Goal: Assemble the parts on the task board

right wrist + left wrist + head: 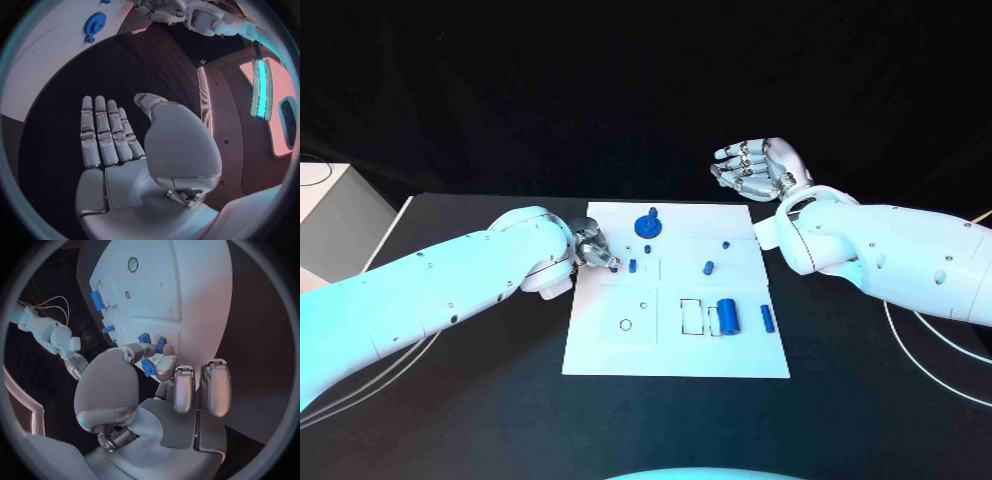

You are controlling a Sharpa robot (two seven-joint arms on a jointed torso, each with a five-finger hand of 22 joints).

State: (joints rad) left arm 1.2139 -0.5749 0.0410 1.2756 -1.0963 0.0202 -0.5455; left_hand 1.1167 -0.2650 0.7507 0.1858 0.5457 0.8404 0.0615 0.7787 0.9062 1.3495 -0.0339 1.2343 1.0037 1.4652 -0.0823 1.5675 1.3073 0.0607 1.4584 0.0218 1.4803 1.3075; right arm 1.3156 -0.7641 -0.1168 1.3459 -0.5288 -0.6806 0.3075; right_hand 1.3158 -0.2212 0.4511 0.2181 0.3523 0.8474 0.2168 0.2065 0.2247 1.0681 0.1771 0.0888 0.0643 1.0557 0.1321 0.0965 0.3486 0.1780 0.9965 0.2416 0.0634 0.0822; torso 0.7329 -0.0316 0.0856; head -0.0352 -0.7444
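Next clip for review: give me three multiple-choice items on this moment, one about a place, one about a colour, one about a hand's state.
1. Where is the right hand?
A. pressed on the task board
B. raised beyond the board's far right corner
C. under the table

2. What colour is the round knobbed part at the far end of the task board?
A. red
B. blue
C. yellow

3. What is the left hand doing?
A. pinching a small blue part in its fingers
B. lying flat and empty
C. gripping a cable

Answers: 1 B, head view shows it off the board; 2 B, plainly blue; 3 A, left wrist view shows the pinch at the board's edge.
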